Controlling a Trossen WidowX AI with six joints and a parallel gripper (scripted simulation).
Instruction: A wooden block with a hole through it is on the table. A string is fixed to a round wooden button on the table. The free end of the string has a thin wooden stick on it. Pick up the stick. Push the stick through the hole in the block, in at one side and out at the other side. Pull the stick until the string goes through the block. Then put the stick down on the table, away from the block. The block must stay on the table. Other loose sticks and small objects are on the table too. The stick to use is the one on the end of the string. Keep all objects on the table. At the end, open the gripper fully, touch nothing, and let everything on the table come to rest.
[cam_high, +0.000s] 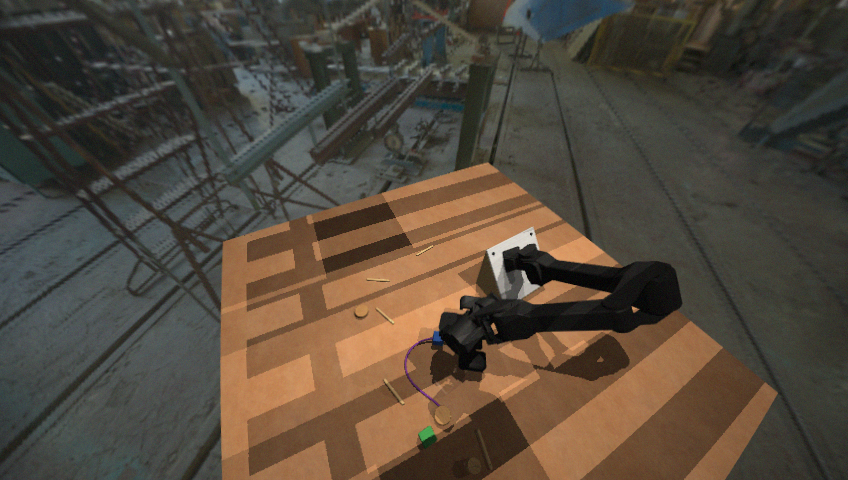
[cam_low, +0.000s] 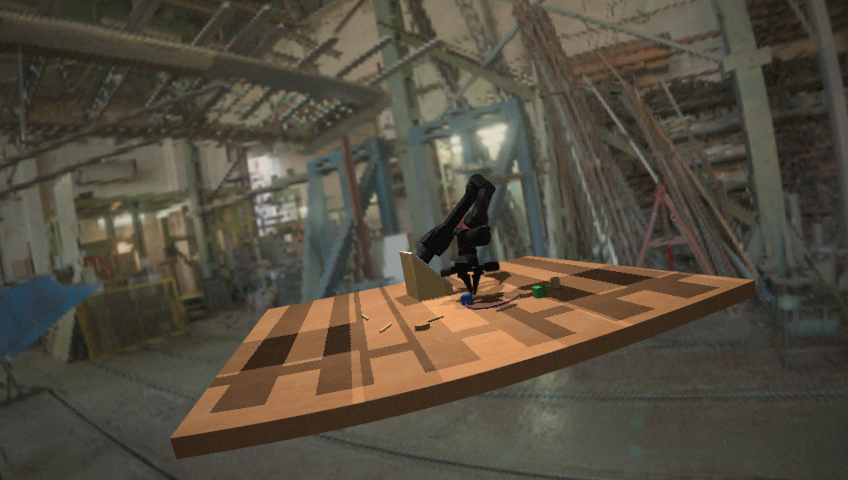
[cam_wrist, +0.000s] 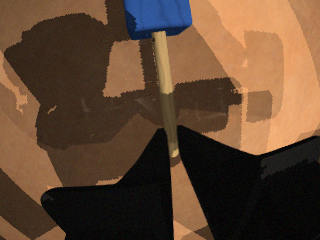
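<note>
The blue block (cam_high: 437, 338) (cam_low: 466, 297) (cam_wrist: 159, 16) sits beside the gripper, at the top edge of the wrist view. The wooden stick (cam_wrist: 162, 65) runs from the block's near side to between my fingertips. My gripper (cam_low: 473, 291) (cam_wrist: 170, 134) is shut on the stick near its free end, with a gap between fingertips and block. In the top view the arm hides the fingertips. The purple string (cam_high: 406, 364) (cam_low: 487, 307) curves from the block's far side to its round button (cam_high: 442, 414). The inside of the hole is hidden.
A green cube (cam_high: 427, 436) (cam_low: 539, 291) lies beside the string's button. Loose round buttons (cam_high: 361, 311) (cam_low: 421, 325) and several loose sticks (cam_high: 393, 391) (cam_high: 385, 315) (cam_high: 377, 279) lie about the table. The arm's wedge base (cam_low: 416, 279) stands behind the block.
</note>
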